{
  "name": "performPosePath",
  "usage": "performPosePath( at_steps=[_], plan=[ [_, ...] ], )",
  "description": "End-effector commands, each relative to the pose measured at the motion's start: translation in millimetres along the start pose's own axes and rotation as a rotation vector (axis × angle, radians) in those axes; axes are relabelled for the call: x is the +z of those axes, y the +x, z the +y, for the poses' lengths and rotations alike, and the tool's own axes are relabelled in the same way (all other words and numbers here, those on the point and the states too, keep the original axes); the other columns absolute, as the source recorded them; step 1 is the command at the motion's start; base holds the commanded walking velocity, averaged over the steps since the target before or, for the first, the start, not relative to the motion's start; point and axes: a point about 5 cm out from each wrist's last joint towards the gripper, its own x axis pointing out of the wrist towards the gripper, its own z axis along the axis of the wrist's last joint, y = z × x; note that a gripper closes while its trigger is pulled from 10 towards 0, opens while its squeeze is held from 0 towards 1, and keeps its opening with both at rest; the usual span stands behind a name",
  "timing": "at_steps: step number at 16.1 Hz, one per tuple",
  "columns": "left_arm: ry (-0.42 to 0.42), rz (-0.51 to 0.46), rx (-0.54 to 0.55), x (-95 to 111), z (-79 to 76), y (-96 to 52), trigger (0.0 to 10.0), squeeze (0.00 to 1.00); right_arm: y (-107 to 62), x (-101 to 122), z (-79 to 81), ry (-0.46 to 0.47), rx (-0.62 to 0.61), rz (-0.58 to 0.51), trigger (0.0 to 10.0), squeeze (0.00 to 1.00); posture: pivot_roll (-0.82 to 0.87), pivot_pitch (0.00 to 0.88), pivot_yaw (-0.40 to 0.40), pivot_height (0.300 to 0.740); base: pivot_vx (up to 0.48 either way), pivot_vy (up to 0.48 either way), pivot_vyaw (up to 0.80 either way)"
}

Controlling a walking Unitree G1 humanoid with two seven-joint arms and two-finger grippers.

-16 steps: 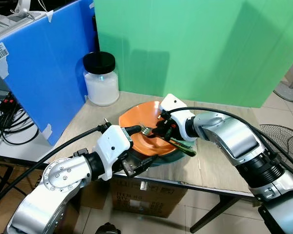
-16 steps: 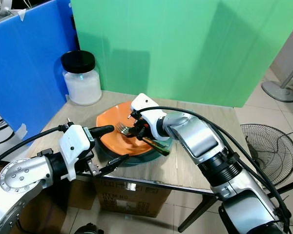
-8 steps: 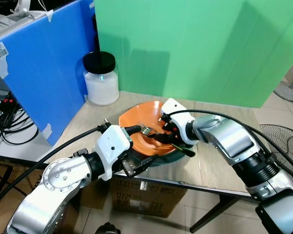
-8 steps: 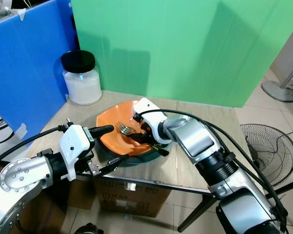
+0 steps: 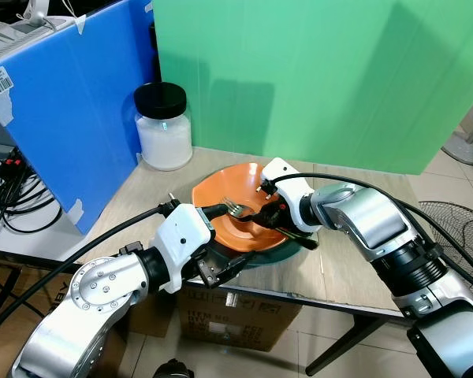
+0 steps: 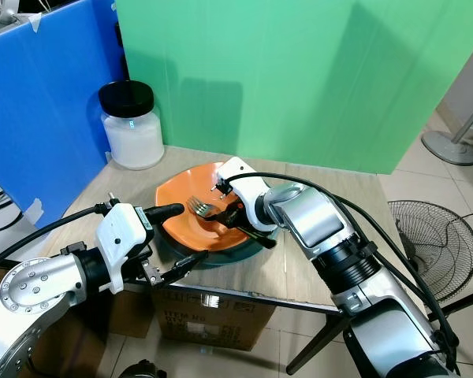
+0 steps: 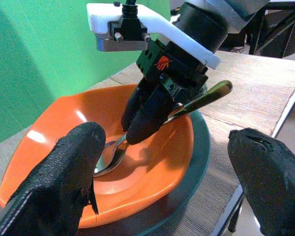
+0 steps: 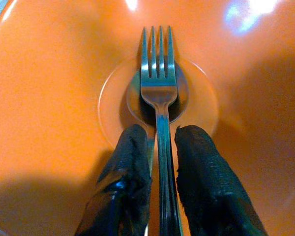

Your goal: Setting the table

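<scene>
While cutlery lies in the bowl, the scene is logged as follows.

Right gripper (image 8: 157,172): reached down into the orange bowl (image 5: 240,206); fingers (image 8: 132,162) slightly open around the fork (image 8: 158,93) handle, one finger on each side of it.
Fork: between the right gripper's fingers, not yet held, tines pointed away from the fingers, still lying in the bowl in the head views (image 5: 235,209).
Spoon (image 7: 108,160): seen just under the fork, bowl of the spoon resting at the orange bowl's centre; its handle is run back through the same fingers, golden end (image 7: 214,91) sticking out behind the gripper. Whether it is clamped cannot be told for sure.
Orange bowl: set on a dark teal plate (image 7: 199,152), directly beneath the right gripper.
Left gripper (image 5: 218,239): held at the near rim of the plate, fingers (image 7: 76,172) spread wide apart, nothing between them; bowl and plate edge are framed between the two fingers.
Table (image 5: 142,193): plate rested near its front edge.
Jar (image 5: 163,130): white, black lid, well apart from both grippers, at the far corner beside the blue board (image 5: 71,102).
Green board (image 5: 315,79): stood behind the table.
</scene>
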Motion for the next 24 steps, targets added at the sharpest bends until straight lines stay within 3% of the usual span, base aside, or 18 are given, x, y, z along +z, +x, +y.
performPosePath(
  at_steps=[1, 7, 13, 17, 20, 23, 24],
  plan=[
    [0.009, 0.000, -0.002, 0, -0.9, 0.7, 10.0, 0.00, -5.4, 7, -2.3, -0.003, -0.005, -0.019, 1.8, 0.00, 0.12, 0.000, -0.076, 0.740, 0.000, 0.000, 0.00],
    [0.009, -0.001, -0.004, 0, -1.2, 1.1, 10.0, 0.00, -5.1, 6, -1.2, -0.003, 0.001, -0.010, 0.9, 0.00, 0.12, 0.000, -0.077, 0.740, 0.000, 0.000, 0.00],
    [0.013, -0.002, -0.005, 1, -0.7, 0.9, 10.0, 0.00, -17.4, 22, -7.0, -0.017, -0.015, -0.116, 1.1, 0.00, 0.12, 0.000, -0.075, 0.740, 0.000, 0.000, 0.00],
    [0.016, -0.004, -0.009, 1, -0.7, 1.7, 10.0, 0.00, -26.1, 27, -10.3, -0.005, -0.030, -0.180, 0.0, 0.00, 0.11, 0.000, -0.071, 0.740, 0.000, 0.000, 0.00],
    [0.014, -0.028, 0.018, 4, 1.7, 2.2, 10.0, 0.00, -38.3, 29, -12.1, 0.012, -0.075, -0.341, 0.0, 0.00, 0.13, 0.000, -0.082, 0.740, 0.000, 0.000, 0.00],
    [-0.010, -0.078, 0.073, 10, 5.1, 2.0, 10.0, 0.00, -57.6, 23, -11.7, 0.135, -0.113, -0.481, 0.0, 0.00, 0.12, 0.000, -0.075, 0.740, 0.000, 0.000, 0.00],
    [-0.015, -0.081, 0.080, 10, 5.0, 3.5, 10.0, 0.00, -61.1, 19, -5.1, 0.178, -0.103, -0.541, 0.0, 0.00, 0.12, 0.000, -0.066, 0.740, 0.000, 0.000, 0.00]
  ],
)
